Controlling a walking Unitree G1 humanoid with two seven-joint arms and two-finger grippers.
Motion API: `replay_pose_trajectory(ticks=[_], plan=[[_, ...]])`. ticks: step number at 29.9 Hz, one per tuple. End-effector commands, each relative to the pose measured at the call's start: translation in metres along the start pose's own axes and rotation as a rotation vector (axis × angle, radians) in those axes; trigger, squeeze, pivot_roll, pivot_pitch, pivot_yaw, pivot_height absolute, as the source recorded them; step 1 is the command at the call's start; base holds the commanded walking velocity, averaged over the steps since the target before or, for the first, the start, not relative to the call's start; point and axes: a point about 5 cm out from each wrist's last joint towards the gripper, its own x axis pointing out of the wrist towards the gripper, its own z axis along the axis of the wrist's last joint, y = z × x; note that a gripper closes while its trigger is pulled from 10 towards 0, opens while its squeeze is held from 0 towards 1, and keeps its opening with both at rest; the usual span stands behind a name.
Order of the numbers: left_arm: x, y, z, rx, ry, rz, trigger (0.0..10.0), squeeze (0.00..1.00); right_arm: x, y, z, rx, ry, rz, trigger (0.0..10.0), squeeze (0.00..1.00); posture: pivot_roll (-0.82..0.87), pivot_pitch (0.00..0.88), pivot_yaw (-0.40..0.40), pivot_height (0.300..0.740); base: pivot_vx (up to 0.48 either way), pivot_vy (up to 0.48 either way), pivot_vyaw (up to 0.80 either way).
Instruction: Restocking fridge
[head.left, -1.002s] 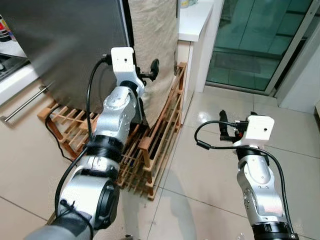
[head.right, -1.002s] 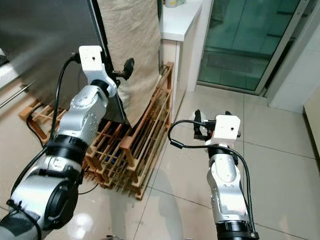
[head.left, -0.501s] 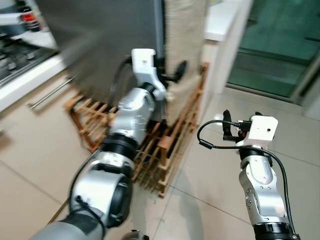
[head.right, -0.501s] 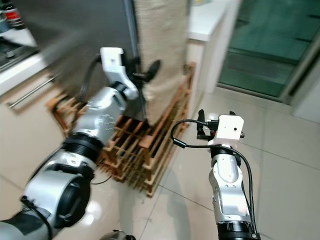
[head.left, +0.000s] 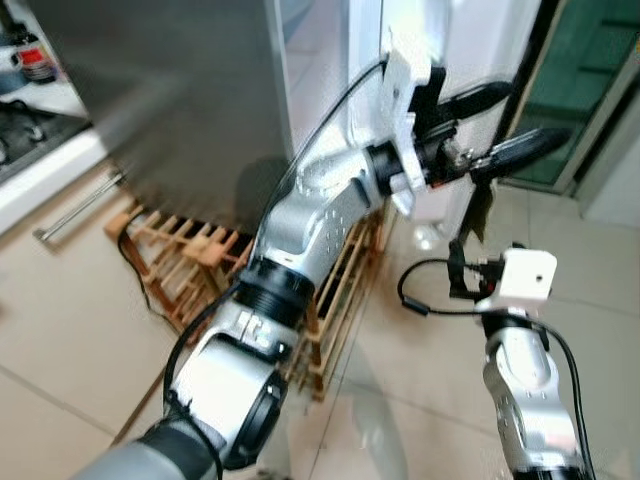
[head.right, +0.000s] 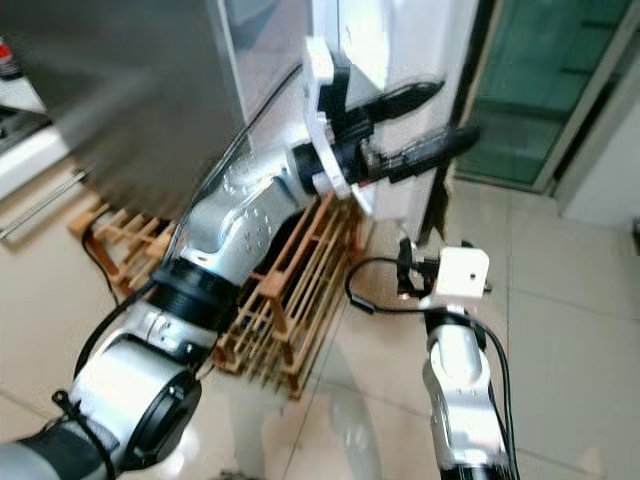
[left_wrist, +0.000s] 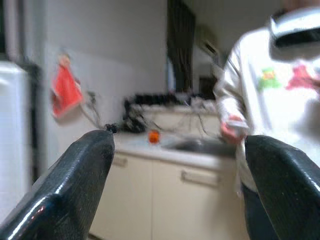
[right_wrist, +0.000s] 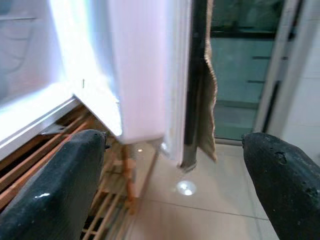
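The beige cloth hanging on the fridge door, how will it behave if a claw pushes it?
The cloth probably is floppy: it hangs limp in folds along the door edge. Likely light, so it would swing aside, and its frayed, woven look suggests fingers may snag it.

The fridge (head.left: 190, 90) has a dull brushed-metal side, and its door (right_wrist: 145, 65) is smooth, glossy white. A rough woven cloth (right_wrist: 206, 100) hangs off it. Below stands a bare wooden rack (head.left: 190, 265) on glossy floor (head.left: 60, 330) tiles. The left end effector (head.left: 497, 123) has glossy black fingers (left_wrist: 65, 185).
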Motion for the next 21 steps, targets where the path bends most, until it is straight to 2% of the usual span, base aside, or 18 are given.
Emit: replay_pose_trajectory(ticks=[1,2,3,5,6,7,8,10,11,12,14,16,18,21], plan=[[-0.015,0.004,-0.019,-0.089,-0.020,0.130,10.0,0.00,0.002,0.000,0.000,-0.001,0.010,-0.003,10.0,0.00,-0.17,0.000,0.109,0.740,0.000,0.000,0.00],[-0.028,0.014,-0.018,-0.081,-0.012,0.199,10.0,0.00,0.002,0.001,0.000,0.000,0.008,-0.001,10.0,0.00,-0.16,0.000,0.105,0.740,0.000,0.000,0.00],[-0.051,0.026,-0.017,-0.061,-0.004,0.305,10.0,0.00,0.004,0.002,0.001,0.000,0.005,0.004,10.0,0.00,-0.15,0.000,0.098,0.740,0.000,0.000,0.00],[-0.084,0.039,-0.016,-0.029,0.015,0.457,10.0,0.00,0.007,0.003,0.003,0.001,0.002,0.009,10.0,0.00,-0.13,0.000,0.085,0.740,0.000,0.000,0.00],[-0.094,0.042,-0.015,-0.019,0.028,0.508,10.0,0.00,0.007,0.003,0.003,0.001,0.002,0.010,10.0,0.00,-0.13,0.000,0.085,0.740,0.000,0.000,0.00],[-0.112,0.048,-0.016,-0.002,0.050,0.607,10.0,0.00,0.008,0.003,0.003,0.001,0.005,0.019,10.0,0.00,-0.11,0.000,0.071,0.740,0.000,0.000,0.00],[-0.112,0.048,-0.016,-0.002,0.050,0.607,10.0,0.00,0.008,0.003,0.003,0.001,0.005,0.019,10.0,0.00,-0.11,0.000,0.071,0.740,0.000,0.000,0.00],[-0.157,0.060,-0.019,0.060,0.112,0.854,10.0,0.00,0.010,0.004,0.001,-0.009,0.014,0.042,10.0,0.00,-0.10,0.000,0.058,0.740,0.000,0.000,0.00],[-0.157,0.060,-0.019,0.060,0.112,0.854,10.0,0.00,0.010,0.004,0.001,-0.009,0.014,0.042,10.0,0.00,-0.10,0.000,0.058,0.740,0.000,0.000,0.00],[-0.195,0.064,-0.024,0.132,0.188,1.046,10.0,0.00,0.013,0.004,0.000,-0.010,0.025,0.052,10.0,0.00,-0.08,0.000,0.038,0.740,0.000,0.000,0.00],[-0.223,0.062,-0.029,0.182,0.263,1.179,10.0,0.00,0.016,0.005,0.000,-0.010,0.030,0.060,10.0,0.00,-0.07,0.000,0.033,0.740,0.000,0.000,0.00],[-0.237,0.061,-0.029,0.236,0.303,1.255,10.0,0.00,0.019,0.006,0.001,-0.014,0.028,0.069,10.0,0.00,-0.06,0.000,0.030,0.740,0.000,0.000,0.00],[-0.241,0.060,-0.029,0.257,0.311,1.281,10.0,0.00,0.021,0.007,0.001,-0.017,0.027,0.074,10.0,0.00,-0.05,0.000,0.028,0.740,0.000,0.000,0.00],[-0.248,0.058,-0.025,0.305,0.317,1.347,10.0,0.00,0.027,0.011,0.003,-0.021,0.018,0.087,10.0,0.00,-0.04,0.000,0.024,0.740,0.000,0.000,0.63]])
